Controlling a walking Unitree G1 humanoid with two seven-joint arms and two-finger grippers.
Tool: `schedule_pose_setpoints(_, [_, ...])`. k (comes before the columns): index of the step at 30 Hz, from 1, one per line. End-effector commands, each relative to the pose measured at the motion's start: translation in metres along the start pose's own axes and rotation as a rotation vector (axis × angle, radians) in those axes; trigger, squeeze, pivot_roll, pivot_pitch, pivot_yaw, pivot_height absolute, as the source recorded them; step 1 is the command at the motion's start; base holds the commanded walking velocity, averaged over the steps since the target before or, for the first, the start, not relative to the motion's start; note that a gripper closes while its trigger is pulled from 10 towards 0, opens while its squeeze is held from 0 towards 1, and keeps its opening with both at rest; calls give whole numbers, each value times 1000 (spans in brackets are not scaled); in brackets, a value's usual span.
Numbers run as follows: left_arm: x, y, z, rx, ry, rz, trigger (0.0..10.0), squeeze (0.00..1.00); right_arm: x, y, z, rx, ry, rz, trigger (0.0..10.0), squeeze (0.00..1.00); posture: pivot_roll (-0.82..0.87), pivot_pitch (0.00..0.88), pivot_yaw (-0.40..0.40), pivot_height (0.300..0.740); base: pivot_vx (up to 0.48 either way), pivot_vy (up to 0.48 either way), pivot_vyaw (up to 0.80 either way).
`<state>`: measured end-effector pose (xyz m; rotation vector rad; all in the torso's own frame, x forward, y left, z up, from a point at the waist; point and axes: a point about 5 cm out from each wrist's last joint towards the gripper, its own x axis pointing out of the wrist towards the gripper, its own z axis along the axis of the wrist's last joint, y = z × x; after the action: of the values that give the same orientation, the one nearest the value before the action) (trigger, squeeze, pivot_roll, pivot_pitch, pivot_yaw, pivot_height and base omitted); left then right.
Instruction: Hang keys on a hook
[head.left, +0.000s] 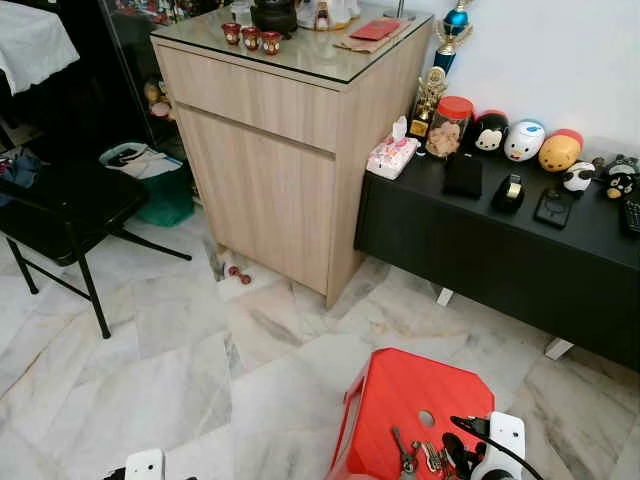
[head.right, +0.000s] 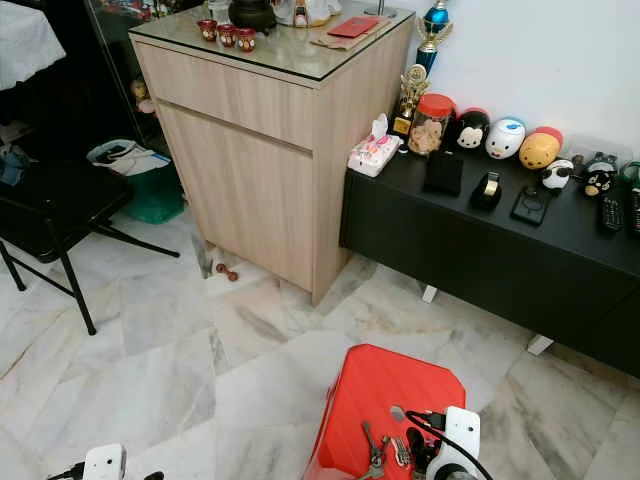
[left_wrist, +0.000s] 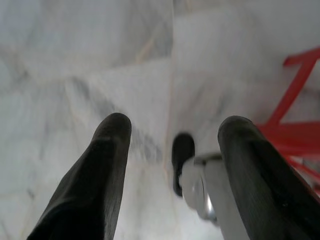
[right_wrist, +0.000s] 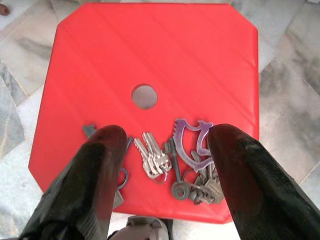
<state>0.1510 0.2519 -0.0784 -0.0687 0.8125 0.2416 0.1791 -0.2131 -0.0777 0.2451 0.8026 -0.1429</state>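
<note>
Hovering with the right gripper (right_wrist: 160, 150) spread wide and grasping nothing, straddling the keys (right_wrist: 172, 162) at the near edge of the red stool (right_wrist: 150, 55), lining up for a pick. Moving at the near left, left gripper (left_wrist: 170, 150) parted, likewise grasping nothing.

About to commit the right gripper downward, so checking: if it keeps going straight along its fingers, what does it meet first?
Most likely the keys lying on the red stool: the open right gripper points at them, a finger on each side. How far above them it is, I cannot tell.
</note>
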Motion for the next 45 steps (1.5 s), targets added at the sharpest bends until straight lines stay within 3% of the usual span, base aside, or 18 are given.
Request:
schedule_pose_setpoints(1, [2,4,17,7,-93,12,10000,0,0,-4,4,-3,-24,-19,10000,0,-39,68,-43,715,0,0,0])
schedule_pose_setpoints(4, [3,4,26,5,-140,13,10000,0,0,-5,5,-6,-24,-21,10000,0,-42,71,-44,710,0,0,0])
schedule_pose_setpoints(6, [6,4,59,4,-302,-3,10000,0,0,-6,7,-9,-27,-21,10000,0,-34,73,-47,700,0,0,0])
schedule_pose_setpoints(9, [3,-2,93,23,-485,-47,10000,0,0,-6,9,-12,-33,-16,10000,0,-34,72,-47,680,0,0,0])
schedule_pose_setpoints(16, [-4,-15,99,40,-579,-88,10000,0,1,-6,17,-9,-89,-19,10000,0,-33,72,-47,665,0,0,0])
schedule_pose_setpoints(24, [-11,-22,96,43,-615,-111,10000,0,4,-3,37,-38,-174,-10,10000,0,-28,73,-51,665,0,0,0])
schedule_pose_setpoints(27, [-12,-26,99,45,-624,-128,10000,0,5,3,58,-89,-280,24,10000,0,-29,73,-50,665,0,0,0])
schedule_pose_setpoints(33, [-10,-30,101,50,-607,-149,10000,0,3,11,87,-99,-433,60,10000,0,-35,74,-47,665,0,0,0])
schedule_pose_setpoints(40, [-10,-31,104,45,-609,-150,10000,0,4,19,101,-141,-481,94,10000,0,-35,81,-49,665,0,0,0])
schedule_pose_setpoints(45, [-10,-31,104,41,-600,-153,10000,0,6,21,97,-159,-440,92,10000,0,-35,81,-49,665,0,0,0])
